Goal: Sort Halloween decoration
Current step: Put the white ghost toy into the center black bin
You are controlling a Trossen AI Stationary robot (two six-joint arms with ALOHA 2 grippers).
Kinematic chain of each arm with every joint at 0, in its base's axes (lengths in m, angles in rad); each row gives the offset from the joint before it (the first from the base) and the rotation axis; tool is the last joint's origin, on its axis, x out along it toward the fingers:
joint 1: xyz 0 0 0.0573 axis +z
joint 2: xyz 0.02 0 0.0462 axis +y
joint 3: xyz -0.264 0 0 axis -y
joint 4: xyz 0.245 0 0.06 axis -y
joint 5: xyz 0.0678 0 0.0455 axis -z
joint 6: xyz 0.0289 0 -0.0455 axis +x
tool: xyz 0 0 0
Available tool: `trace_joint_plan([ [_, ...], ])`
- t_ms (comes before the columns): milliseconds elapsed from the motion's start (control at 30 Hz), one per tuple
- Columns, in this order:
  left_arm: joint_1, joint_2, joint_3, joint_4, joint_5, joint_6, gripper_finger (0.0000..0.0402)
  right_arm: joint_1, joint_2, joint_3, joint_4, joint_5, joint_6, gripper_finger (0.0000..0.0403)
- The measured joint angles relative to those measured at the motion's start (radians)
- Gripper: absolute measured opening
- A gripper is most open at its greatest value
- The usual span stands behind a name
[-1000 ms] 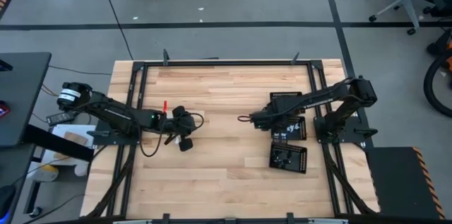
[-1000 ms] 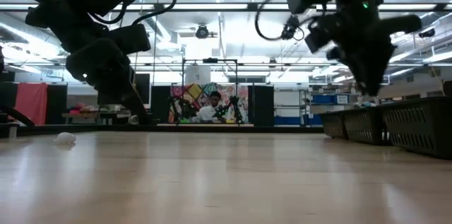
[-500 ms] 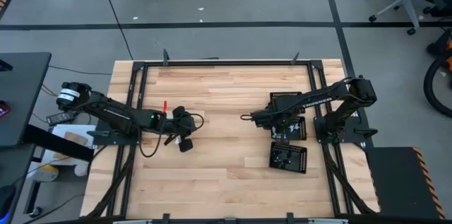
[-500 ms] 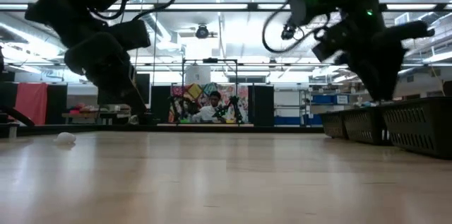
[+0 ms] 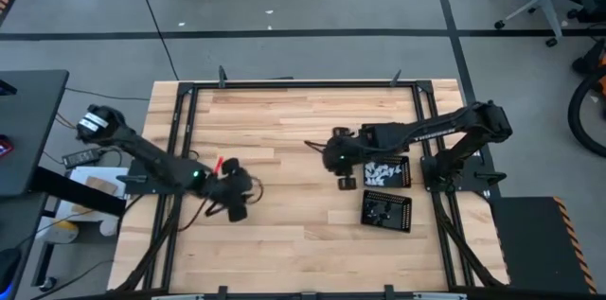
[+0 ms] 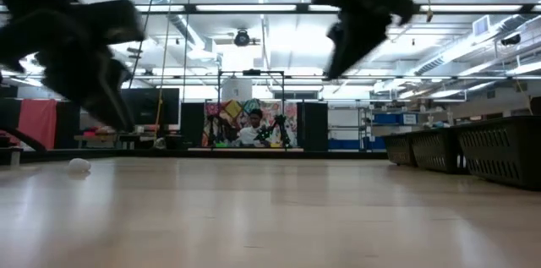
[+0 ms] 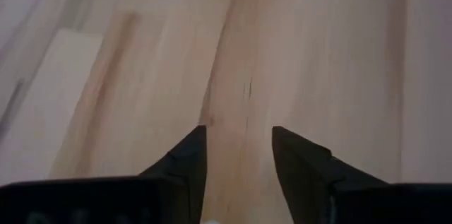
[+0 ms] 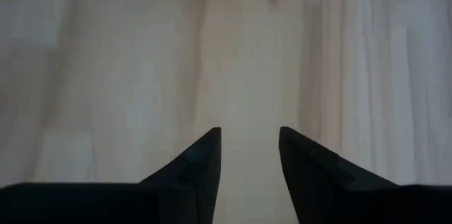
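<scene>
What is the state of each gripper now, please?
Left gripper: open, holding nothing, over bare table.
Right gripper: open, holding nothing, over bare table.

1. We see the left gripper (image 7: 239, 155) with its two dark fingers (image 7: 189, 164) standing apart.
2. Nothing sits between them.
3. Beyond them lies the pale wooden tabletop (image 7: 318, 54), its planks running away from us.
</scene>
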Motion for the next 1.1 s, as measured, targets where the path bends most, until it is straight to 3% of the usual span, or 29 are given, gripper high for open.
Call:
trace_joint_plan([
  [200, -0.241, 0.0, -0.048, -0.004, -0.299, -0.22, 0.0157, -0.001, 0.02, -0.078, 0.399, -0.099, -0.103, 0.0148],
  [300, -0.362, 0.013, -0.048, -0.06, -0.5, -0.335, 0.0157, -0.006, 0.035, -0.105, 0.531, -0.13, -0.11, 0.0148],
  [400, -0.447, 0.035, -0.049, -0.147, -0.629, -0.494, 0.016, -0.007, 0.054, -0.139, 0.663, -0.148, -0.112, 0.0148],
  [533, -0.495, 0.106, -0.051, -0.214, -0.674, -0.679, 0.0181, -0.007, 0.09, -0.166, 0.831, -0.199, -0.119, 0.0148],
  [800, -0.477, 0.278, -0.138, -0.107, -0.699, -0.89, 0.0238, -0.012, 0.179, -0.177, 1.016, -0.264, -0.117, 0.0148],
  [933, -0.483, 0.304, -0.204, 0.0, -0.702, -0.95, 0.0242, -0.014, 0.199, -0.178, 1.016, -0.276, -0.111, 0.0148],
  [1100, -0.489, 0.305, -0.299, 0.24, -0.697, -0.914, 0.0243, -0.014, 0.212, -0.177, 1.024, -0.283, -0.111, 0.0148],
])
